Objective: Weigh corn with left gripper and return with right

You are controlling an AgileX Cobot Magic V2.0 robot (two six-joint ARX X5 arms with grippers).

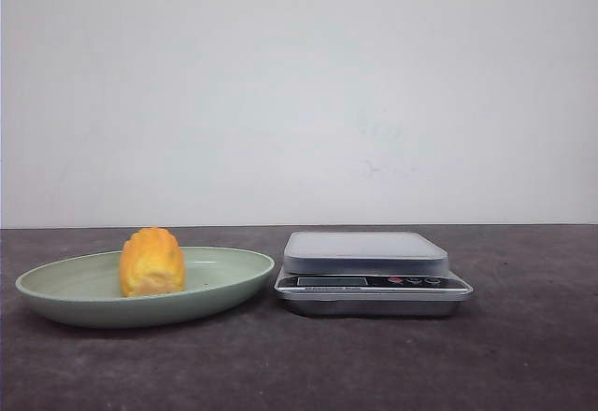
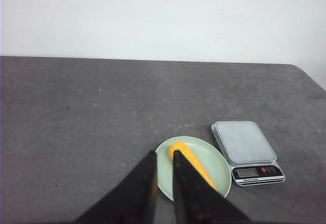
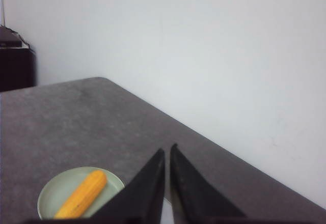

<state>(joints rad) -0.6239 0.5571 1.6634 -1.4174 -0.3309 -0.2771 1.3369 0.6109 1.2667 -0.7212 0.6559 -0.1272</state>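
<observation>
The corn [image 1: 151, 262], yellow-orange with kernel rows, lies in a pale green plate [image 1: 224, 273] at the left of the table. It is seen end-on in the front view. It looks longer in the left wrist view [image 2: 196, 163] and in the right wrist view [image 3: 81, 196]. My left gripper [image 2: 164, 152] hangs high above the plate's near side. Its black pointed fingers are close together with nothing between them. My right gripper [image 3: 167, 148] is also high up, its fingers nearly touching and empty. Neither gripper shows in the front view.
A small silver kitchen scale [image 1: 364, 252] with a grey platform and a front display stands just right of the plate; it also shows in the left wrist view [image 2: 243, 141]. The table is dark grey, with a white wall behind. A dark object [image 3: 15, 61] stands beyond the table's far end.
</observation>
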